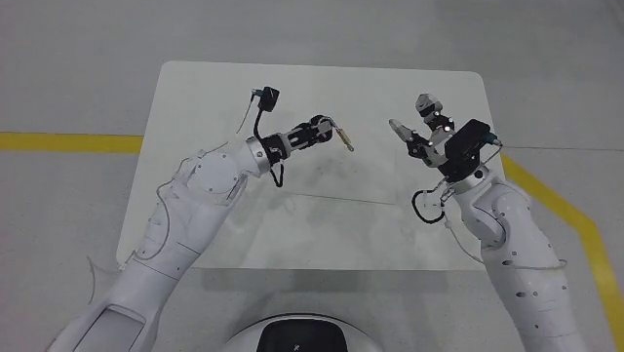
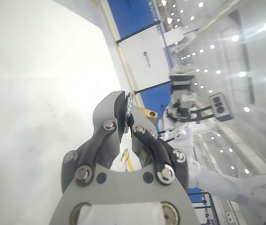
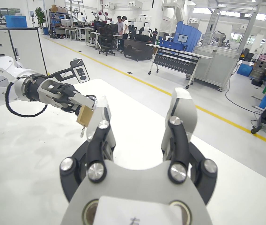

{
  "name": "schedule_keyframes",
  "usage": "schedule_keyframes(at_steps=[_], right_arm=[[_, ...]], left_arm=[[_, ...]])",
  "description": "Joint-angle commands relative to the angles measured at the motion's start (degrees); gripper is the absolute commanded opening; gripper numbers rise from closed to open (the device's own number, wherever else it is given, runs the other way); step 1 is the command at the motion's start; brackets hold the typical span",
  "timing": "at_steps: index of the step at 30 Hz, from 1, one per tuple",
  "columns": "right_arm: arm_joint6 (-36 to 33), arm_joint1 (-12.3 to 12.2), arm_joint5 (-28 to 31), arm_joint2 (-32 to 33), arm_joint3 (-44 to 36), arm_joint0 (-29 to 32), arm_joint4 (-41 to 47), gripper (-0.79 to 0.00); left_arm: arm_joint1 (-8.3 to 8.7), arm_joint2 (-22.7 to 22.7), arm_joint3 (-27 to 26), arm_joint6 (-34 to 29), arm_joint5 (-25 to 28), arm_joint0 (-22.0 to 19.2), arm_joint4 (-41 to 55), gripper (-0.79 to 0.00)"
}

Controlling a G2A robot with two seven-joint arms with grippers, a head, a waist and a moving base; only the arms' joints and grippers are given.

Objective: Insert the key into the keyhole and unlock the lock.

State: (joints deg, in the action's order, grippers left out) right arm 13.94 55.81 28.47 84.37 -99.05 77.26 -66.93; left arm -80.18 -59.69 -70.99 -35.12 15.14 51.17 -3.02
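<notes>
1. Brass block padlock (image 1: pixel 344 138) is held in the air over mid-table. In the top view its long axis runs from the shackle end at 10 o'clock to the body's bottom end at 4 o'clock.
2. In the right wrist view the body hangs slanted, shackle end up, bottom end down. A small silver key (image 3: pixel 83 131) pokes out of that bottom end; how deep it sits I cannot tell.
3. White rounded-corner table (image 1: pixel 224 89): every edge is well apart from the lock, and the 12 o'clock edge is closest. There is an open gap at 3 o'clock between the lock and my right claw.
4. My left claw (image 1: pixel 327 130) is clenched on the lock's silver shackle end, pads pressed on the metal. The brass body sticks out past the fingertips.
5. My right claw (image 1: pixel 411 115) is released, fingers spread wide and touching nothing. It sits at 3 o'clock of the lock, apart from it, fingers aimed about 10 o'clock.
</notes>
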Motion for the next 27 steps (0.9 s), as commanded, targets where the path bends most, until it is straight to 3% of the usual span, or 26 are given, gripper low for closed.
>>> schedule_keyframes(at_steps=[1, 8, 10, 11, 13, 14, 15, 22, 27], right_arm=[[-0.1, -0.2, -0.4, 2.5, -1.6, 2.0, -0.8, 0.0], [-0.8, -0.5, -0.2, 6.0, -4.5, 5.3, -2.1, 0.0], [-0.8, -0.5, -0.2, 6.0, -4.5, 5.3, -2.1, 0.0], [-0.8, -0.5, -0.2, 6.0, -4.5, 5.3, -2.1, 0.0], [-0.8, -0.5, -0.2, 6.0, -4.5, 5.3, -2.1, 0.0], [-0.8, -0.5, -0.2, 6.0, -4.5, 5.3, -2.1, 0.0], [-0.8, -0.5, -0.2, 6.0, -4.5, 5.3, -2.1, 0.0], [-0.8, -0.5, -0.2, 6.0, -4.5, 5.3, -2.1, 0.0], [-0.8, -0.5, -0.2, 6.0, -4.5, 5.3, -2.1, 0.0]], left_arm=[[0.09, 1.0, -0.5, -0.4, -2.8, 0.2, -3.9, -0.785], [-0.51, 8.3, 1.4, -5.4, -16.3, -2.4, -17.8, -0.785], [-0.98, 10.3, 2.5, -5.1, -18.6, -3.3, -20.3, -0.533], [-1.24, 11.1, 3.0, -4.6, -19.3, -3.8, -21.1, -0.443], [-1.73, 12.1, 3.7, -3.9, -19.9, -4.3, -20.9, -0.363], [-1.92, 12.3, 4.1, -3.7, -19.9, -4.6, -20.8, -0.142], [-2.08, 12.6, 4.5, -3.6, -20.1, -4.9, -20.8, 0.0], [-2.25, 11.2, 5.0, -3.1, -19.2, -5.6, -19.5, 0.0], [-0.76, 6.3, -0.4, 1.7, -15.2, -3.1, -21.6, 0.0]])
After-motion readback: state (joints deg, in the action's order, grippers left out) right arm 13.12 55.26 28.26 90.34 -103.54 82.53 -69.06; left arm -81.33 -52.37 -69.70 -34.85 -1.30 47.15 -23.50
